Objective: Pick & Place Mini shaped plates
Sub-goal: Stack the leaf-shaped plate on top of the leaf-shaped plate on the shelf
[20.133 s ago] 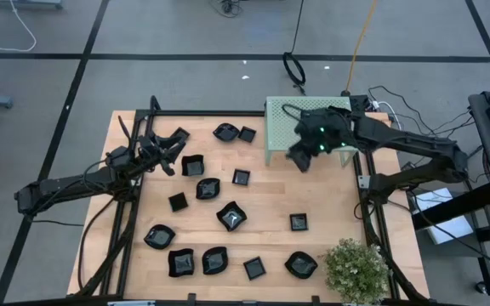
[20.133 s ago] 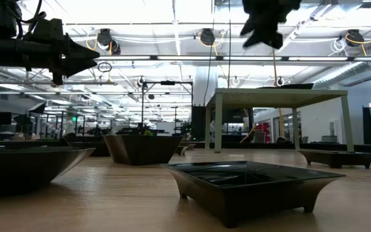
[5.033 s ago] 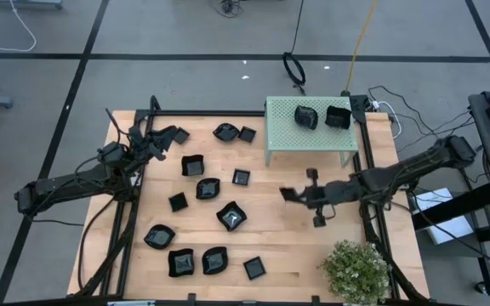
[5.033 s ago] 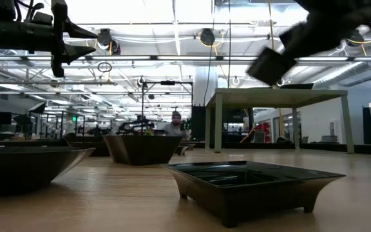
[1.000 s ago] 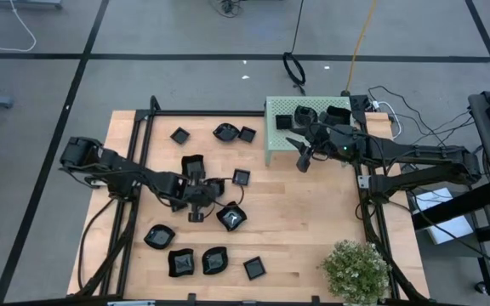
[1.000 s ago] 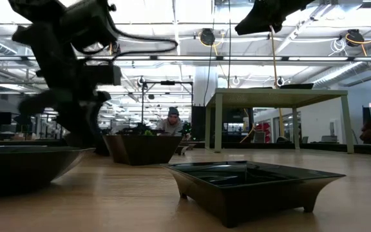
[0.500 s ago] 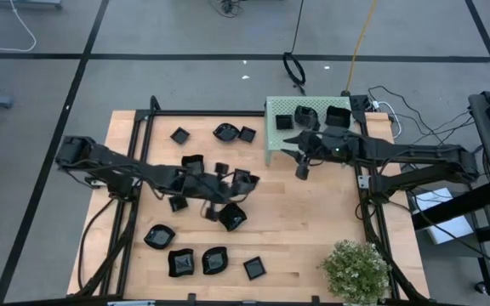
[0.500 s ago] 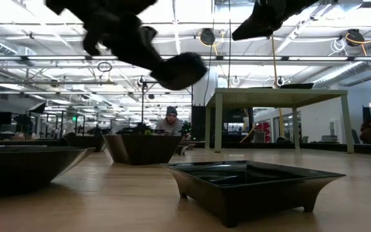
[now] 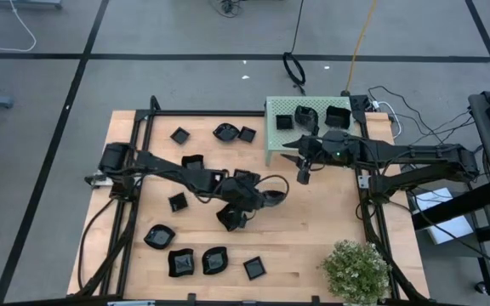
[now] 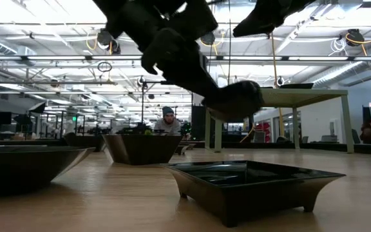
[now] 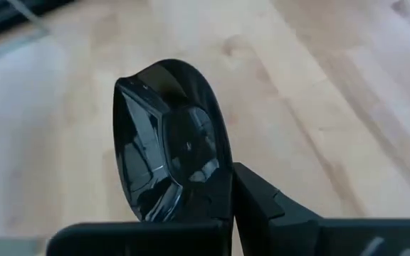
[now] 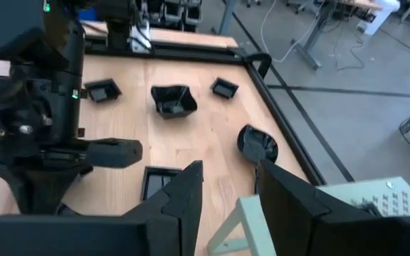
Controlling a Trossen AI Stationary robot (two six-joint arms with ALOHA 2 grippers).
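My left gripper [image 9: 264, 196] reaches out over the middle of the table, shut on a rounded glossy black mini plate [image 9: 276, 195], which also shows in the left wrist view [image 11: 171, 153] and low view [image 10: 237, 98]. My right gripper [image 9: 303, 173] hangs open and empty by the front left corner of the pale green perforated box [image 9: 272, 144]. Three black plates [image 9: 305, 116] rest on the box's top. Several more mini plates [image 9: 180, 263] lie flat on the wooden table. My left gripper pinches the plate's rim [image 11: 206, 193] between its two fingers, on the side nearest the wrist. The fingers come from the table's left, slanting a little downward. The plate is lifted clear of the table and stands tilted on edge beyond the fingertips.
A black frame [image 9: 228, 115] runs around the table. A potted plant [image 9: 356, 268] stands at the near right corner. A square plate [image 10: 253, 180] sits close before the low camera. People sit in the room behind the table.
My left gripper has come down from the table's left toward its middle and shut on the rounded plate. The plate is lifted clear and now hangs over the table's middle.
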